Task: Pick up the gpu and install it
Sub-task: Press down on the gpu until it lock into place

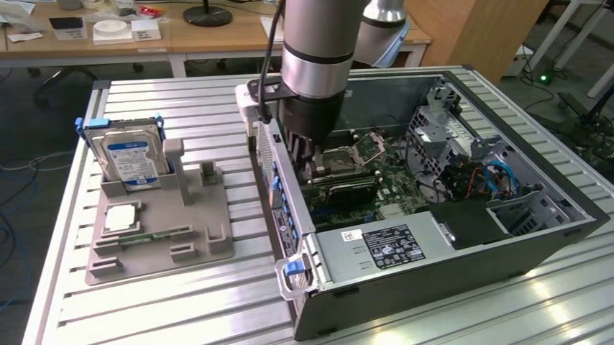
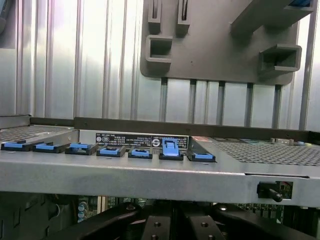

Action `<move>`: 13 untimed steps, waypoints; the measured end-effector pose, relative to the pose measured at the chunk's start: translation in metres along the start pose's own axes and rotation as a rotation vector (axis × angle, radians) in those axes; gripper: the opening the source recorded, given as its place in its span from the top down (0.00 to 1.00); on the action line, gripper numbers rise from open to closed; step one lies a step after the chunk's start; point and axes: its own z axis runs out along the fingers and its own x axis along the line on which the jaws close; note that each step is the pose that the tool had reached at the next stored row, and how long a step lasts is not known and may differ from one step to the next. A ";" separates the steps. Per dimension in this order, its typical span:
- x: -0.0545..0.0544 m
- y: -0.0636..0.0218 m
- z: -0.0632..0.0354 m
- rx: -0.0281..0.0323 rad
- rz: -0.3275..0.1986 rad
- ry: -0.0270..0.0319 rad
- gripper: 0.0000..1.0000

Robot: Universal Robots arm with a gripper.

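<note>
Robot arm seen from the exterior view, reaching straight down into an open computer case [image 1: 432, 287] that lies on its side on a ribbed metal bench [image 1: 172, 302]. Your end effector [image 1: 305, 162] sits low inside the case, close to the rear wall and just above the motherboard [image 1: 403, 187]. Its fingers are drawn narrow. Directly under it, a thin dark card stands on edge along the board. I take this to be the gpu [image 1: 344, 188], at or in its slot. You cannot tell from here whether the fingers are pinching its top edge or not. On the exterior view's left, well apart from the case, a grey parts fixture [image 1: 192, 230] holds a blue-labelled hard drive [image 1: 129, 158] upright and a narrow green memory stick [image 1: 144, 236] lying flat.

Wrist view, looking out over the case's rear edge: a row of blue slot clips [image 2: 170, 149] runs along the grey metal rim, with the fixture [image 2: 210, 55] on the bench beyond. The dark fingers of the end effector [image 2: 172, 225] meet closely at the near edge of the picture.

As a judgement, the card is light and stiff but fragile. It is best gripped by its bare top edge, away from chips and contacts. It should be kept square to the slot, since tilting or hard pressing could crack it or bend the connector.
</note>
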 end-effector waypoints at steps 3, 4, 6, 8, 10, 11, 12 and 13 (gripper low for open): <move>0.000 -0.0001 0.0023 0.0000 -0.001 0.0000 0.89; 0.000 -0.0002 0.0027 -0.0001 -0.001 0.0001 0.89; 0.000 -0.0014 0.0038 -0.0008 -0.001 0.0000 0.89; 0.000 -0.0029 0.0052 -0.0010 -0.001 -0.0001 0.89; 0.000 -0.0033 0.0073 -0.0012 -0.001 -0.0002 0.89; 0.000 -0.0033 0.0086 -0.0013 -0.001 -0.0001 0.89; 0.000 -0.0034 0.0100 -0.0014 -0.001 -0.0001 0.89; 0.000 -0.0034 0.0112 -0.0014 -0.001 -0.0001 0.89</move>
